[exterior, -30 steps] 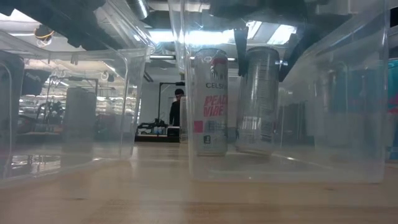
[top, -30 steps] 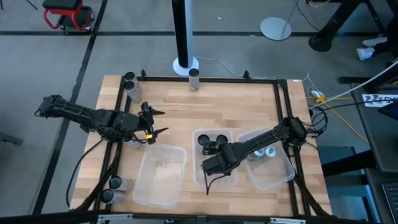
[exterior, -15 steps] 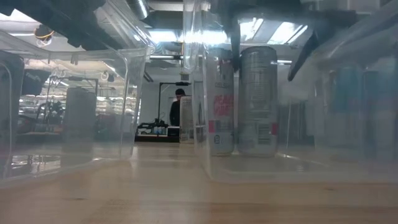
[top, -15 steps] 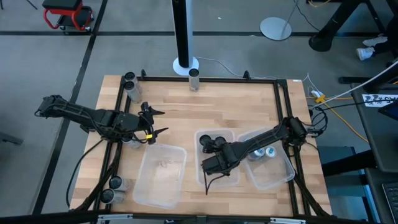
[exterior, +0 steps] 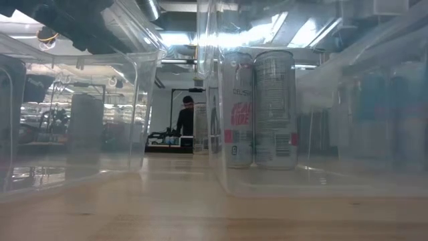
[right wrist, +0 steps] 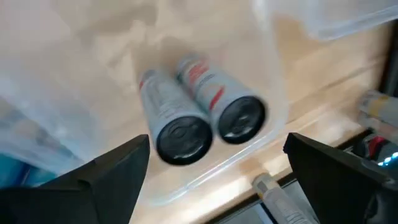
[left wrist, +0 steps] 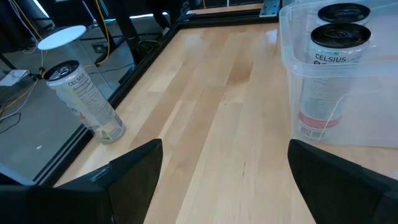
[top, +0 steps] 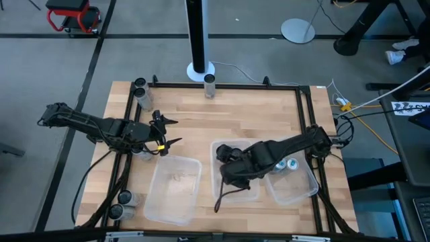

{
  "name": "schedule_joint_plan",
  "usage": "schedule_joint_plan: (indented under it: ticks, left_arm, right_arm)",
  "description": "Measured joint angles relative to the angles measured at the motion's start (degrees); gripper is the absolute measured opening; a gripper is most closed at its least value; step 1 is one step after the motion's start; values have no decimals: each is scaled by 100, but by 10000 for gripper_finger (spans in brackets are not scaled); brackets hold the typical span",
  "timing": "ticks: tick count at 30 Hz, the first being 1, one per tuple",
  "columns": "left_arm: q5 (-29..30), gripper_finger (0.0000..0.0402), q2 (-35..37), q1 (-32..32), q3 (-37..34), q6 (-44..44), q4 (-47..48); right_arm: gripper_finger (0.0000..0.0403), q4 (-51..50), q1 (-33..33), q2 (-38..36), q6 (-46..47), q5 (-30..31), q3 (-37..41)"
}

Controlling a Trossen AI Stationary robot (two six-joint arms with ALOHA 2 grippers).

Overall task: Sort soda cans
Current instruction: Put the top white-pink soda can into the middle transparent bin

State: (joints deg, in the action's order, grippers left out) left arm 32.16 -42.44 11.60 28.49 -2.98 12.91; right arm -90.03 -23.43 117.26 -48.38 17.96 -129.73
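Note:
Two dark-topped soda cans (right wrist: 183, 137) (right wrist: 241, 118) stand upright side by side on the floor of the middle clear bin (top: 213, 183), at its far end. The low view shows the same two cans (exterior: 237, 110) (exterior: 275, 110). My right gripper (right wrist: 217, 180) hangs open above them, pointing steeply down, with nothing between its fingers; in the high view my right gripper (top: 226, 157) is over that bin. My left gripper (top: 176, 131) waits open over the table's left part, holding nothing. A soda can (left wrist: 84, 99) stands at the table's edge ahead of it.
A clear bin (top: 175, 188) sits left of the middle one. The right clear bin (top: 295, 191) holds blue-sided cans (top: 285, 165). More cans stand at the far left corner (top: 140, 91), the far edge (top: 209, 84) and the near left edge (top: 121, 202).
My right gripper has opened, let go of the right-hand can in the middle bin and risen straight up out of the low view, rolling as it rose. The can, slightly tilted before, now stands upright beside the other. The bin's near wall has shifted a little sideways.

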Motion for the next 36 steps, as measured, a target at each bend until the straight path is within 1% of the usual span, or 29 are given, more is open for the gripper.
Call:
schedule_joint_plan:
  ticks: [2, 4, 9, 12, 16, 19, 23, 25, 28, 32, 36]
  left_arm:
    - [2, 333, 0, 1, 0, -51, -12]
    - [2, 333, 0, 1, 0, -94, -24]
    - [4, 333, 0, 0, 0, -77, -200]
    - [24, 333, 2, 0, 0, -110, -462]
    - [174, 333, 0, -6, 15, -231, -651]
    - [402, 333, 0, -179, 153, -355, -564]
    - [417, 333, -11, -672, 660, -534, -116]
    - [419, 333, -44, -1000, 1008, -573, 240]
    - [422, 333, -168, -1552, 1570, -587, 804]
    - [417, 333, -400, -2199, 2284, -677, 1683]
    - [406, 333, -670, -2734, 2784, -952, 2548]
  right_arm:
    - [372, 4, -117, -51, 20, 30, -127]
    - [372, -5, -287, -141, 67, 283, -131]
    - [372, 4, -812, -636, 378, 1609, 212]
    - [372, 3, -1081, -988, 589, 2410, 610]
    - [372, 4, -1157, -1586, 849, 3077, 1461]
    - [372, 0, -1005, -2124, 1065, 3480, 2256]
    - [372, 207, -689, -2957, 1338, 4193, 3405]
    - [372, 448, -490, -3412, 1376, 4551, 3965]
    - [372, 1127, -139, -4031, 1366, 4944, 4719]
    - [372, 2059, 395, -4596, 1332, 5141, 5475]
    - [372, 2783, 904, -4781, 1162, 5102, 5999]
